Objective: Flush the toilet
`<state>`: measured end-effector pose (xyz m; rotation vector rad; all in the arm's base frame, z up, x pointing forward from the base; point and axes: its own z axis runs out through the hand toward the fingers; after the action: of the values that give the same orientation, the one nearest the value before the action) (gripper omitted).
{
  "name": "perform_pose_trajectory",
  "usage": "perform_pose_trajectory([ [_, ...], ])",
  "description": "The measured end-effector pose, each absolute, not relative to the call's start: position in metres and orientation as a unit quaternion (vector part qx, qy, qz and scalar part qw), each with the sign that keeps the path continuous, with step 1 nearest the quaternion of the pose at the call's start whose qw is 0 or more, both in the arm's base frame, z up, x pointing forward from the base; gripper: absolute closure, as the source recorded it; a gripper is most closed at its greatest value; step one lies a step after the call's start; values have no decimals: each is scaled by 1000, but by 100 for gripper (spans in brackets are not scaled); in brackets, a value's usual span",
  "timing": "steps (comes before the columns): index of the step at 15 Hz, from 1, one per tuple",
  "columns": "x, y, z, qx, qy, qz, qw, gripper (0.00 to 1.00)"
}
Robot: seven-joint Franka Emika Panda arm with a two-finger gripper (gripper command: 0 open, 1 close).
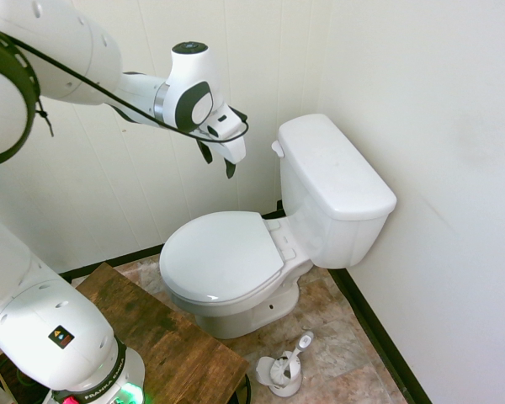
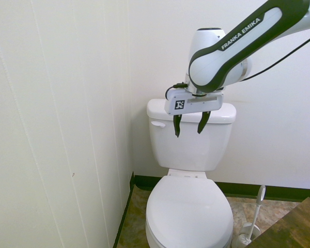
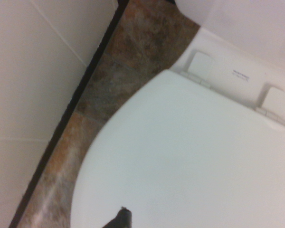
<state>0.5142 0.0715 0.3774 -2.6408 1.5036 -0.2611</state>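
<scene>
The white toilet (image 1: 236, 261) stands in the corner with its seat lid (image 2: 188, 212) down and its boxy tank (image 1: 337, 181) against the back wall. A small white flush lever (image 2: 157, 124) sits on the tank's front, at the end nearest the panelled side wall; it also shows as the flush lever (image 1: 277, 149). My gripper (image 2: 189, 125) hangs open and empty in front of the tank's upper part, fingers pointing down, a short way to the right of the lever. In the first exterior view the gripper (image 1: 218, 162) is above the lid's far edge. The wrist view looks down on the lid (image 3: 194, 156).
The panelled side wall (image 2: 67, 129) runs close beside the toilet. A toilet brush in its holder (image 1: 284, 368) stands on the tiled floor (image 3: 128, 61) by the bowl. A brown wooden board (image 1: 168, 337) lies in front of the toilet.
</scene>
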Motion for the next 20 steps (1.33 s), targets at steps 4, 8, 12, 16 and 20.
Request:
perform_pose_trajectory([
  [4, 572, 75, 367, -841, 524, -118, 56, 100],
  [8, 622, 74, 351, -815, 559, -139, 65, 100],
  [12, 656, 73, 342, -787, 591, -165, 64, 100],
  [16, 675, 72, 331, -762, 617, -185, 67, 100],
  [20, 692, 64, 324, -748, 629, -200, 67, 100],
])
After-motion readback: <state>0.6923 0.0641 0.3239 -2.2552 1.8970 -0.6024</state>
